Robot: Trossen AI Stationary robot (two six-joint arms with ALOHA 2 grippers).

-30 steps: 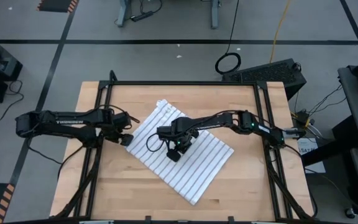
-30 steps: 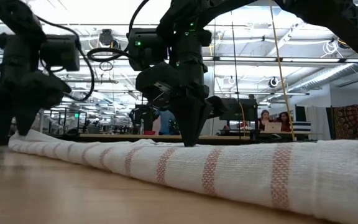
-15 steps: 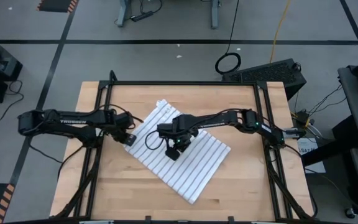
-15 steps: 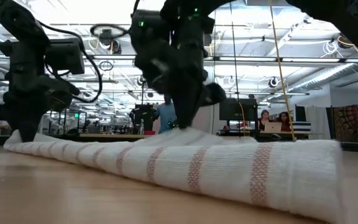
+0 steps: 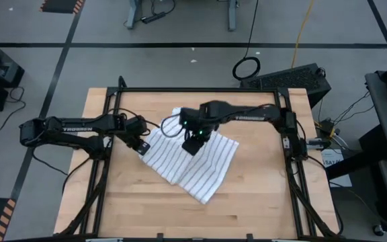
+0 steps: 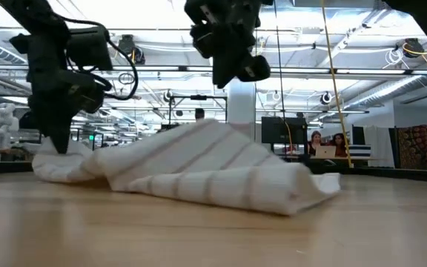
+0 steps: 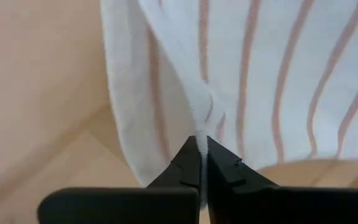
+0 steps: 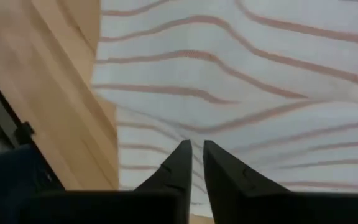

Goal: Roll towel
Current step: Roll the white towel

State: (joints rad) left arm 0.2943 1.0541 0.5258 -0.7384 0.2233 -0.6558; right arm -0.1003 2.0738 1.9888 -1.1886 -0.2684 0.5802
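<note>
You will find the left gripper [image 5: 142, 148] at the left edge of the towel [image 5: 193, 161], its fingers clenched on a pinch of cloth; the left wrist view shows the fabric [image 7: 229, 74] drawn into a ridge that runs straight into the closed tips. The towel lies bunched near the middle of the table [image 5: 247, 215], its long axis running diagonally from the far left, by both grippers, to the near right, with the near-right end lying flat and free. Moving right, the right gripper [image 5: 193, 143] hangs above the far part of the towel; in the low view it [image 6: 232, 74] is clear of the raised fold, and its fingers [image 8: 180, 165] stand only a narrow gap apart with nothing between them. Judge the left arm as the one in contact. The bulk of the cloth lies to the right of and nearer than its fingertips, so any rolling motion would likely need to travel along that diagonal.
</note>
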